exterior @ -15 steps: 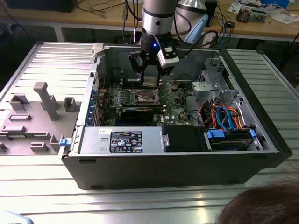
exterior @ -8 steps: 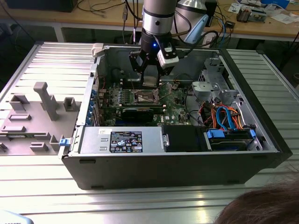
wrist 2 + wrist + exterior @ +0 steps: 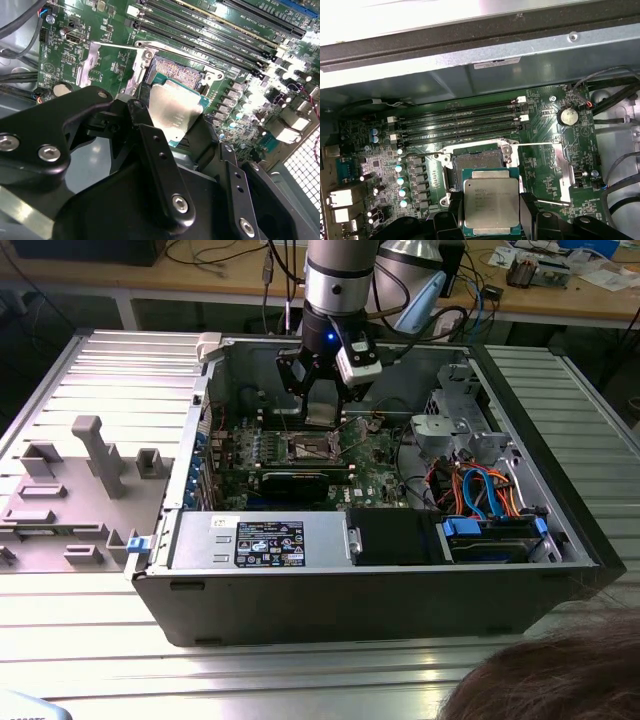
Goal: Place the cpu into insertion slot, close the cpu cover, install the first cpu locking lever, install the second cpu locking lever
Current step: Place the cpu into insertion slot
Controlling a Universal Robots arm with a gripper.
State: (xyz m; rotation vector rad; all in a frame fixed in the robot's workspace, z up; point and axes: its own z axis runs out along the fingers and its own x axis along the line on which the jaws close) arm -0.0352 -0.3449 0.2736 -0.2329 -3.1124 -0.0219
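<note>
carrying everything, one ribbed metal worktop (image 3: 300, 680), with one grey moulded fixture tray (image 3: 60, 510) lying on it at the exterior view's left. standing on that worktop, one open computer case (image 3: 350, 610), its inside bare to the exterior view. reaching down into the case from above, one silver robot arm (image 3: 338, 280). peeking in at the bottom corner on the exterior view's right, one person's head of hair (image 3: 560, 680). lying along the case wall nearest the exterior camera, one labelled silver power-supply box (image 3: 260, 540). covering the case floor behind that box, one green motherboard (image 3: 375, 475). running side by side across the board in the first wrist view, four long black memory slots (image 3: 460, 122).

ending the arm, one black pincer (image 3: 321, 410), clenched on the cpu (image 3: 490, 205), with two fingers (image 3: 451, 217) pressed against opposite edges of the chip. held with its metal top facing up, clear of the board, overlapping the near rim of the insertion slot (image 3: 476, 161) and not seated in it. showing dark and uncovered at its centre, one square socket with a silvery rim.

raised off the slot and standing just beside it, one silvery cpu cover (image 3: 561, 167). stretching out at either end of that cover, two thin metal levers (image 3: 537, 144). sitting on the board near the cover, one round coin cell (image 3: 566, 116).
</note>
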